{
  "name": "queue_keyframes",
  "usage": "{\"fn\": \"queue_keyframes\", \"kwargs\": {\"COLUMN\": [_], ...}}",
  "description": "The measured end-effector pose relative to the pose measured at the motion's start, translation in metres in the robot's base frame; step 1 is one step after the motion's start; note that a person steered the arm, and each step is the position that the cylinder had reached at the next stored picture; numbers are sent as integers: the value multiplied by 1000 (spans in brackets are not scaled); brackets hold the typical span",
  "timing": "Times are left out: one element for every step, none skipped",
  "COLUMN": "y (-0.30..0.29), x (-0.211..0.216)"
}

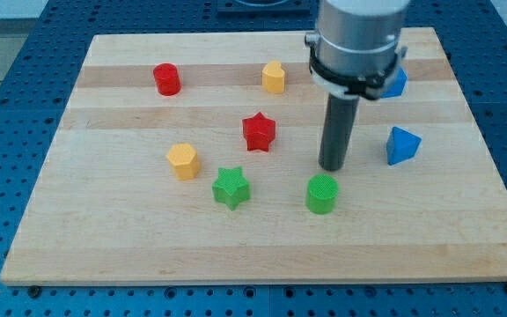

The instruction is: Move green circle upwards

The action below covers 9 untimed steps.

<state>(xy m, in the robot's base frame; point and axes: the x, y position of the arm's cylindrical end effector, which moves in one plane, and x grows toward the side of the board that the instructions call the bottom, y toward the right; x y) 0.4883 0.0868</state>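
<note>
The green circle (321, 194), a short round cylinder, stands on the wooden board (104, 238) a little right of the middle, toward the view's bottom. My tip (332, 167) is at the end of the dark rod, just above the green circle and slightly to its right; I cannot tell whether it touches it. The arm's grey body fills the view's top above the rod.
A green star (231, 187) lies left of the green circle. A red star (259, 132) is up and left. A yellow hexagon (183, 161), a red cylinder (166, 79), a yellow heart (274, 77), a blue triangle (401, 145) and a partly hidden blue block (397, 84) stand around.
</note>
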Motion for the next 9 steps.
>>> {"fn": "queue_keyframes", "kwargs": {"y": [24,35,20,-15,-31,-31,-21,-12,-13], "x": [14,23,43,73,56,41,41,30,18]}}
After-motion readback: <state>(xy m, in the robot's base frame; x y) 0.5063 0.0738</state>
